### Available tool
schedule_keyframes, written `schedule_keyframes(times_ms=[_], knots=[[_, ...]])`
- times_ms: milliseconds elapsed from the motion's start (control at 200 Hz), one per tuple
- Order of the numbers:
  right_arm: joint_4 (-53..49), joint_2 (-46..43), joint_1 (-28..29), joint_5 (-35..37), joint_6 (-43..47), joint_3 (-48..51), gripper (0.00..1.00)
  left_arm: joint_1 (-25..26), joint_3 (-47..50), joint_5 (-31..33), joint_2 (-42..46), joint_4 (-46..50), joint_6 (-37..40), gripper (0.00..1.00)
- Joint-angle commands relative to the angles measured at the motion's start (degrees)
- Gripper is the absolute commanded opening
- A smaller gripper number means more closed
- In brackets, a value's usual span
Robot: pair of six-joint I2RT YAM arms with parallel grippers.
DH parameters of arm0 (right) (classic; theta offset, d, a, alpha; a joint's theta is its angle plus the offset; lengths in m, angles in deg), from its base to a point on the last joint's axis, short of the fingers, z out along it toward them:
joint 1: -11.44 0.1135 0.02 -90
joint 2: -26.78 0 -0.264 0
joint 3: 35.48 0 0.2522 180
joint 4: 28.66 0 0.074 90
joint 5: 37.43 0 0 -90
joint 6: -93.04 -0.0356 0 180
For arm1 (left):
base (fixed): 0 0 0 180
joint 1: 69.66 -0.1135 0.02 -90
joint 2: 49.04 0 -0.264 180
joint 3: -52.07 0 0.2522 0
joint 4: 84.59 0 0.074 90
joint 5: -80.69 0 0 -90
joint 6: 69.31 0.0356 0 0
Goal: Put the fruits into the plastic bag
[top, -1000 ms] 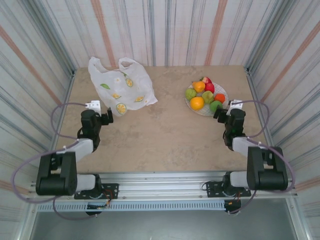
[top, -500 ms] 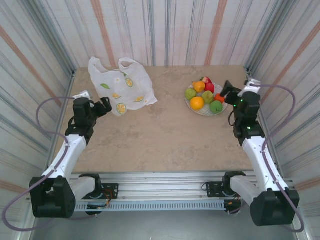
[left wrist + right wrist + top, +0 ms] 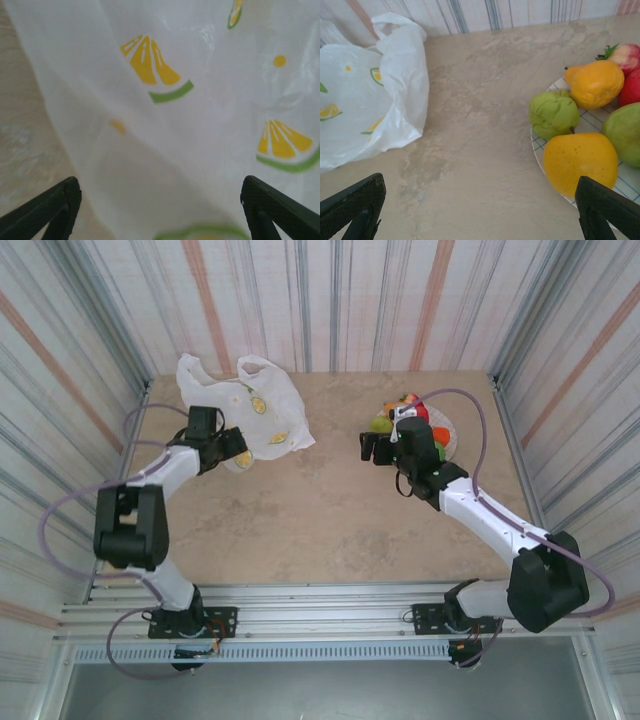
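L fingers (image 3: 50, 210) spread over plastic bag (image 3: 200, 150), R fingers (image 3: 350, 205) spread nr fruits (image 3: 580, 157) on plate (image 3: 538, 145).

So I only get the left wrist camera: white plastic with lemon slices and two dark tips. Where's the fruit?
Observer: The fruits sit together on a white gridded plate, across the table to the right of the plastic bag.
Operator: Is the other gripper holding one?
Observer: No. The right gripper is open and empty, by the plate's left side.
Operator: And where is mine on the bag?
Observer: From above, the left gripper is at the bag's near edge, and the handles lie at the far end.
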Motion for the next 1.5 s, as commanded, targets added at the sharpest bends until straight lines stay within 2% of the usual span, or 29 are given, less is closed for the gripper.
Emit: schedule_keyframes(times_ms=[0, 70, 140, 195, 286, 401, 481, 566, 656, 772, 817, 847, 867, 992, 1067, 1172, 1358, 1408, 1498], knots=[[-0.8, 0.2, 0.8, -1.5, -2.2, -1.9, 0.99, 0.4, -6.2, -1.0, -6.0, 3.4, 2.8, 0.71], [-1.6, 0.1, 0.9, -1.3, -2.5, -1.3, 0.99, 0.7, -8.6, -2.6, -8.6, 4.4, 5.0, 0.54], [-2.8, -0.1, 0.9, -0.8, -2.3, -0.7, 0.99, 1.5, -10.0, -4.0, -8.5, 6.8, 8.0, 0.31], [-3.9, -0.5, 0.9, 0.3, -1.6, -0.4, 0.99, 2.8, -9.9, -5.7, -6.5, 8.3, 10.9, 0.23], [-5.7, -1.1, 0.5, 2.5, 0.5, -0.6, 0.99, 6.9, -9.0, -8.0, -1.4, 11.7, 15.6, 0.15], [-7.3, -1.9, -1.2, 3.5, 3.1, -1.8, 0.99, 14.4, -7.0, -7.2, 5.6, 17.1, 20.4, 0.1], [-8.4, -2.4, -3.1, 3.4, 3.9, -3.0, 0.99, 18.8, -5.3, -3.4, 9.8, 22.0, 22.3, 0.08], [-8.7, -3.3, -4.7, 2.3, 4.6, -3.8, 0.99, 21.1, -4.2, 1.8, 13.9, 28.4, 24.2, 0.08], [-9.2, -4.3, -5.4, 1.8, 5.7, -4.7, 0.99, 21.4, -4.1, 7.5, 17.9, 35.6, 26.4, 0.1], [-9.0, -4.8, -5.6, 1.7, 6.7, -5.2, 0.99, 20.5, -4.7, 16.5, 19.9, 41.5, 31.2, 0.21], [-8.4, -4.6, -5.6, 0.9, 6.5, -5.2, 0.99, 18.3, -5.9, 19.3, 18.9, 42.4, 32.6, 0.26], [-8.0, -4.3, -5.6, 0.2, 6.4, -5.1, 0.99, 16.5, -7.4, 21.5, 17.7, 43.0, 32.8, 0.38], [-7.7, -3.9, -5.5, -0.4, 6.2, -5.1, 0.99, 15.0, -8.5, 23.3, 16.6, 43.3, 32.6, 0.43], [-7.0, -0.3, -3.0, -2.0, 5.5, -5.8, 0.99, 6.3, -18.8, 28.5, 9.0, 45.7, 28.4, 0.54], [-8.0, 2.5, -0.8, -3.8, 3.8, -6.6, 0.99, 5.3, -23.3, 27.5, 7.5, 46.1, 26.0, 0.6], [-10.5, 6.5, 2.3, -6.8, 1.6, -6.9, 0.99, 10.1, -23.9, 23.7, 10.3, 43.3, 22.9, 0.66], [-12.2, 10.0, 2.9, -12.0, -2.0, -4.4, 1.0, 25.1, -16.2, 13.0, 14.1, 35.9, 10.5, 0.73], [-11.5, 10.4, 2.6, -14.4, -2.7, -3.9, 0.99, 28.1, -14.7, 11.9, 13.5, 35.2, 7.2, 0.74], [-9.2, 10.3, 2.5, -16.3, -3.1, -2.6, 0.99, 32.7, -11.9, 13.6, 12.6, 32.9, 4.1, 0.76]])
